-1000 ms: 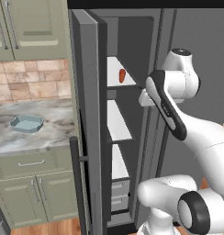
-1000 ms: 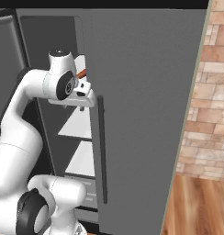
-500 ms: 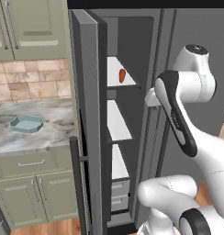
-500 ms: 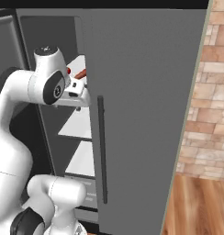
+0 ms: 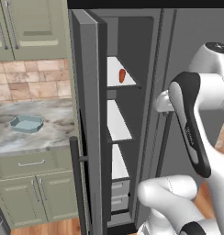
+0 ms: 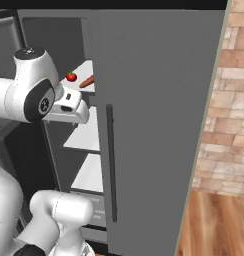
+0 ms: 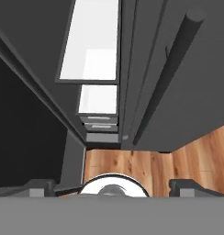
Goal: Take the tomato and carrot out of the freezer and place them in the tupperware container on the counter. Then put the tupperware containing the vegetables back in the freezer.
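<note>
Two vegetables wait on top white shelf of tall dark grey freezer [image 6: 159, 125]: small red tomato [image 6: 71, 77], short orange carrot [image 6: 87, 81] beside it. Our gripper [image 7: 111, 186] spread wide, empty, facing down. We raise wrist, enter level, take tomato first, avoid door edge.

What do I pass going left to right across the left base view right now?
tupperware container on the counter → open freezer door → carrot on the upper shelf → robot arm.
</note>
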{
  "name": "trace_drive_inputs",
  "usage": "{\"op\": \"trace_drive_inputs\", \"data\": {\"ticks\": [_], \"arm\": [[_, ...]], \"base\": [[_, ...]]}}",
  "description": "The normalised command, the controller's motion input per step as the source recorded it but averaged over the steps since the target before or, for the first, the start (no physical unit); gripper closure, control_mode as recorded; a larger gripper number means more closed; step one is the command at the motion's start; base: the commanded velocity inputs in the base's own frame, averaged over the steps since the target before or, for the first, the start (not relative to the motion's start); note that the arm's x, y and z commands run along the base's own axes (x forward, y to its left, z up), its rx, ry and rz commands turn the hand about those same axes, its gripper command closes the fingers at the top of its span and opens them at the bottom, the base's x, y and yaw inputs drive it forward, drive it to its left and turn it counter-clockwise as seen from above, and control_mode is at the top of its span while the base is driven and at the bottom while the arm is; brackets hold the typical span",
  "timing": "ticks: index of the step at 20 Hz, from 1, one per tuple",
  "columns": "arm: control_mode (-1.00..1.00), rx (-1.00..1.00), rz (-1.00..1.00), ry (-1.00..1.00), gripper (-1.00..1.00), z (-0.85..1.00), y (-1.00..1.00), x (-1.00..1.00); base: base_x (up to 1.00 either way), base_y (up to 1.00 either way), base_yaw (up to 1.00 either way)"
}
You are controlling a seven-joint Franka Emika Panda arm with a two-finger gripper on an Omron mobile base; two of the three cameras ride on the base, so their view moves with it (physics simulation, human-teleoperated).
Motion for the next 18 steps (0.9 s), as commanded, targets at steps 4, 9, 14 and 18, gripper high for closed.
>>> {"op": "trace_drive_inputs", "data": {"ticks": [4,9,14,18], "arm": [[-1.0,0.02,-0.04,0.08,-1.0,0.04,0.0,-0.59],[-1.0,0.02,-0.02,0.12,-1.0,-0.01,0.0,-0.32],[-1.0,0.02,-0.02,0.14,-1.0,-0.14,0.0,-0.03],[1.0,0.01,-0.01,0.09,-1.0,-0.14,0.0,0.02]], "base": [[0.0,0.0,0.0],[0.0,0.0,0.0],[0.0,0.0,0.0],[0.04,0.0,0.0]]}}
